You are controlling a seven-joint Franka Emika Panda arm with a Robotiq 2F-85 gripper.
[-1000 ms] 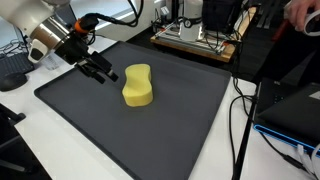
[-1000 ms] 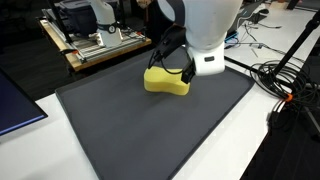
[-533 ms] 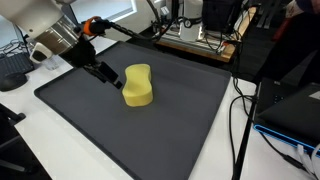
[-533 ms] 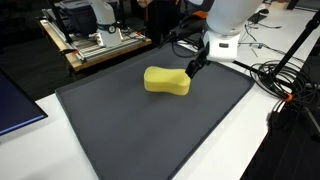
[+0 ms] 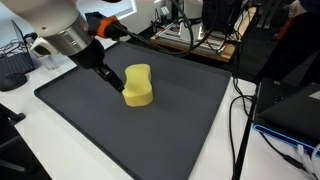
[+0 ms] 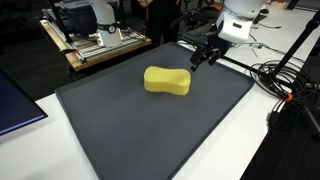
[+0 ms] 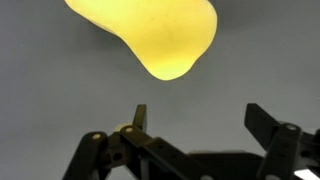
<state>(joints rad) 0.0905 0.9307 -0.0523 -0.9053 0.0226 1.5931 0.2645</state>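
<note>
The dark grey rubber mat covers the tabletop from its near edge. Toward the far side of the mat lies a yellow peanut-shaped foam sponge, flat on the mat. Just beyond it, over the mat's far right part, hangs the gripper. Its jaws are spread wide and hold nothing. In the wrist view the sponge sits ahead of the fingers, not between them. At the far left, a wooden board carries a metal apparatus.

Yellow peanut-shaped sponge, lying flat, seemingly untouched
</note>
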